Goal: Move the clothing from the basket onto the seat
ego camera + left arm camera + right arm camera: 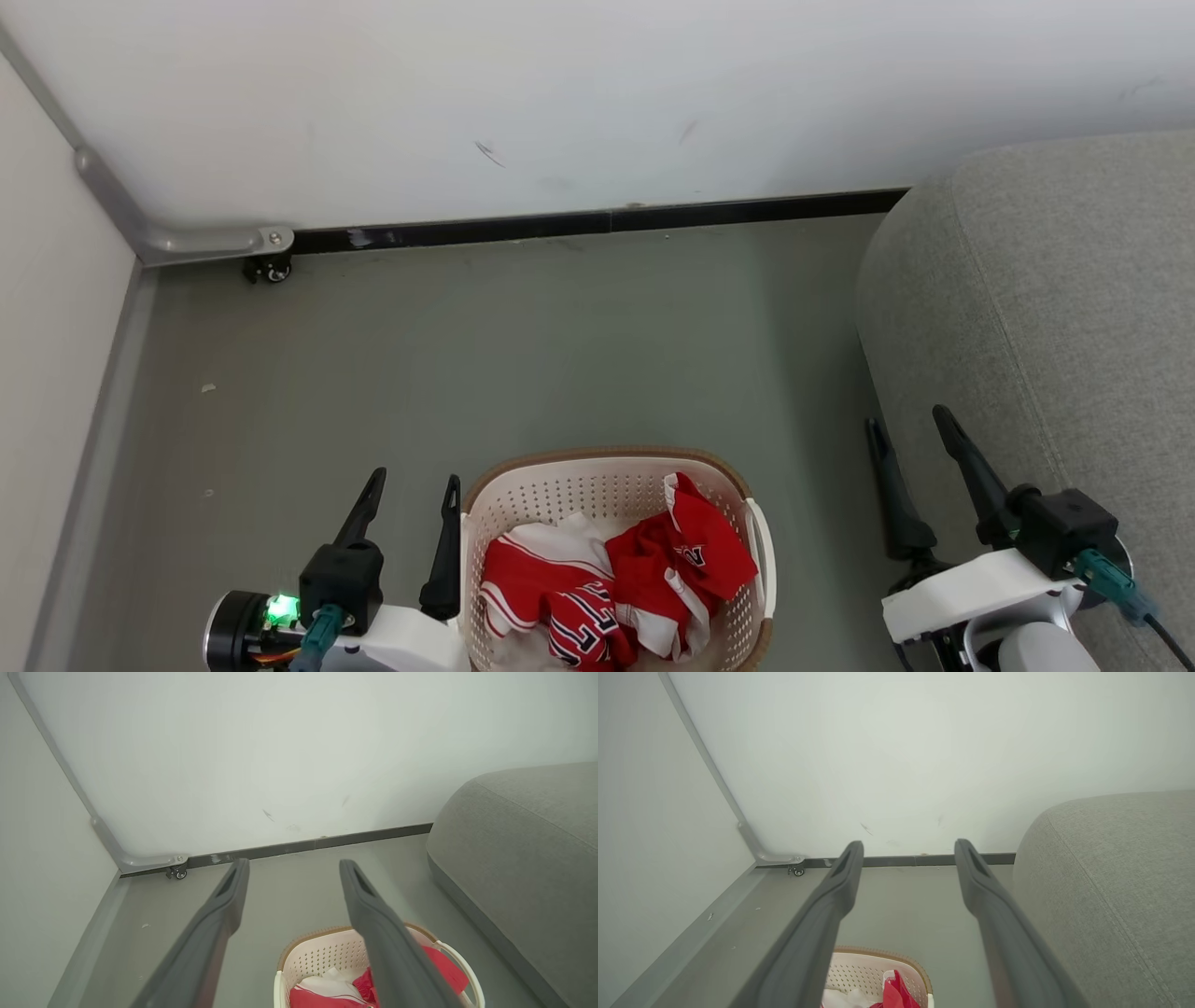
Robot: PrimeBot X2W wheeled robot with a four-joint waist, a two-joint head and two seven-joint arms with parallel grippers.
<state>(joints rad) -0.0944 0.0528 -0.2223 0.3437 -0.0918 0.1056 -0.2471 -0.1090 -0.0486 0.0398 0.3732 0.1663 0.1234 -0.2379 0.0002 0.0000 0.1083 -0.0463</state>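
Underfoot, grey floor (560,355) meets white wall (560,93) beside seat (1046,308).

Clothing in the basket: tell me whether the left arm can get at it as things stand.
Probably yes. The left arm sits right beside the basket, jaws open and empty. The clothing lies uncovered in the open top, nothing in between. It would need to swing inward and tip down.

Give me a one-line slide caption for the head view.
Open left gripper beside the basket of red clothing; open right gripper near the grey seat; nothing grasped yet.
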